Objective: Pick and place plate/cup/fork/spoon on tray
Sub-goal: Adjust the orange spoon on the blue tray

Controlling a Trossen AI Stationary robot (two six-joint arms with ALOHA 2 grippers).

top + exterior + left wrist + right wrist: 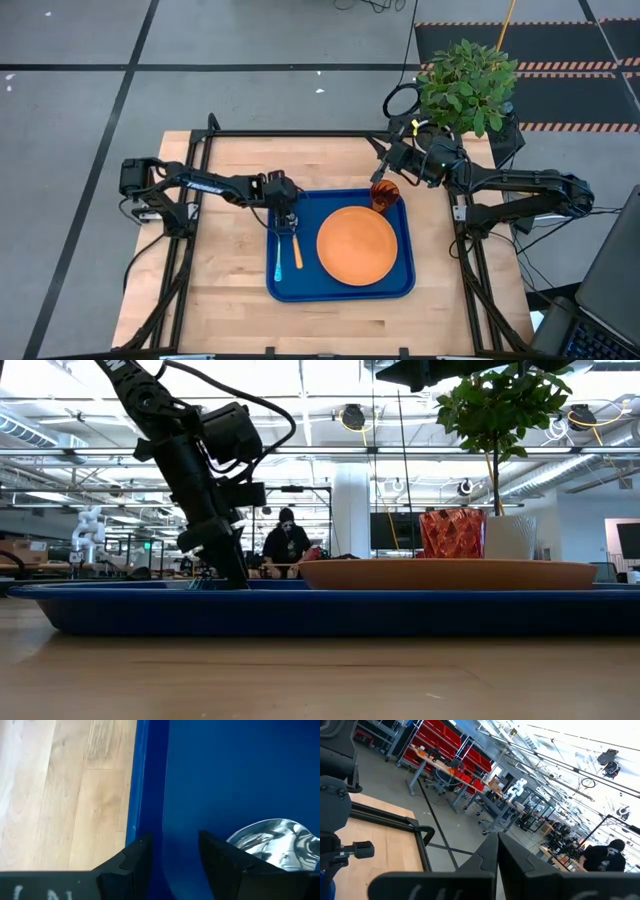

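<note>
Hovering left hand (288, 222) open over spoon (296, 250).

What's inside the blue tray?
The tray holds the plate, the cup in a back corner, and the fork and spoon side by side. The tray floor under the plate is hidden.

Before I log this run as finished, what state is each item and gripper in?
Round orange plate: flat on blue plastic tray.
Orange-red tumbler: upright on tray.
Light-blue fork: lying on tray.
Orange-handled spoon: lying on tray.
Left gripper: open, over spoon.
Right gripper: shut, empty.
</note>
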